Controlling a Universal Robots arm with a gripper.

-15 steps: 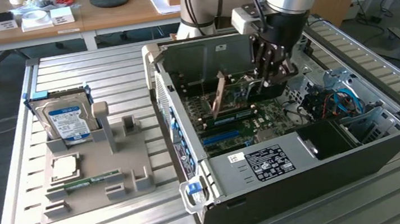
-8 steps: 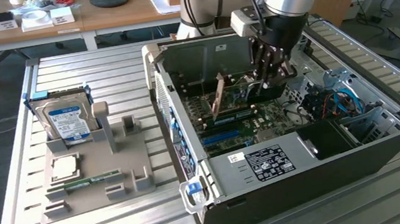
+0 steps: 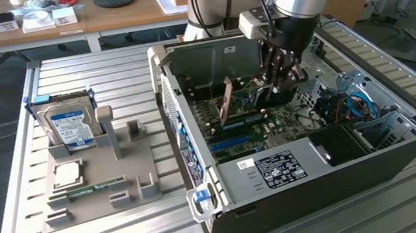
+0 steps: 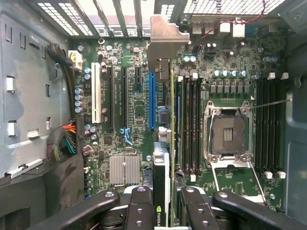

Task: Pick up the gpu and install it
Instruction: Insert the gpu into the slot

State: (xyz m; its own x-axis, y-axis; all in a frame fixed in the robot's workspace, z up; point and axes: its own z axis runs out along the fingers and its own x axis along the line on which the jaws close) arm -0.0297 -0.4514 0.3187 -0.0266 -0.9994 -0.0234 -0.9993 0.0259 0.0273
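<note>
The gpu (image 3: 249,97) hangs on edge inside the open computer case (image 3: 317,180), above the green motherboard (image 3: 257,131). My gripper (image 3: 274,90) reaches down into the case and is shut on the card's end. In the wrist view the gpu (image 4: 161,163) appears edge-on, its black face between my fingers (image 4: 139,203). Its silver bracket (image 4: 165,38) points at the case's slotted rear wall. The card runs just beside the long blue slot (image 4: 151,100), on the side of the memory slots (image 4: 189,124). I cannot tell whether it touches the board.
An open processor socket (image 4: 230,134) lies beyond the memory slots. Cable bundles (image 4: 64,143) sit by the case wall. On the exterior view's left, a grey fixture (image 3: 98,182) holds the blue-labelled hard drive (image 3: 68,123), a processor (image 3: 68,174) and a green memory stick (image 3: 87,191).
</note>
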